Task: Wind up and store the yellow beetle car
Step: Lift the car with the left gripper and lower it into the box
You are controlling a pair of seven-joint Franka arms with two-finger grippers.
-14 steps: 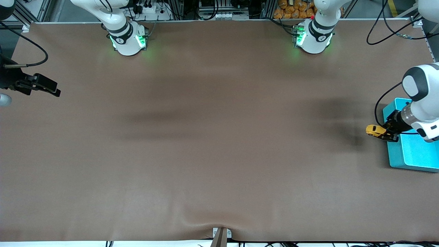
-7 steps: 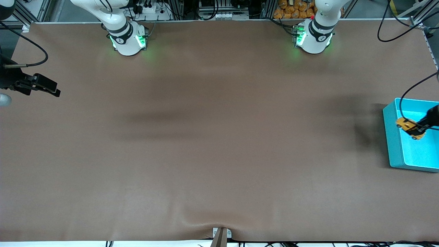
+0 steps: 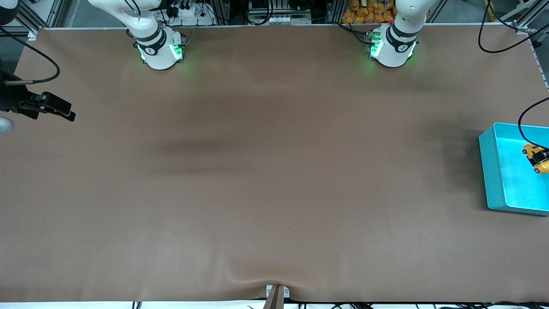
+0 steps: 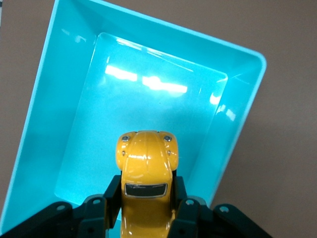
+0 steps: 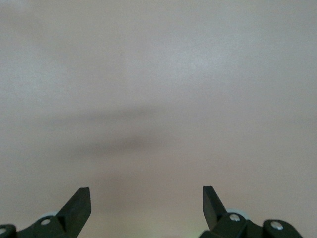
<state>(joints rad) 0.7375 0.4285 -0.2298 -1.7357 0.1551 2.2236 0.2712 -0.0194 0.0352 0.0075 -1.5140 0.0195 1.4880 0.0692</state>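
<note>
The yellow beetle car is clamped by its sides between the two black fingers of my left gripper, nose pointing away from the wrist. It hangs over the inside of a turquoise bin. In the front view the car shows above the bin at the left arm's end of the table, with most of the arm out of frame. My right gripper waits at the right arm's end of the table. Its fingers stand wide apart over bare brown table.
The bin's floor holds nothing else. A brown cover spans the table, with a slight wrinkle near a metal bracket at the edge nearest the front camera. Both arm bases stand along the top edge.
The left gripper carried the car from just beside the bin's rim to over the bin's inside, and the arm slid mostly out of the front view. The right arm stayed still.
</note>
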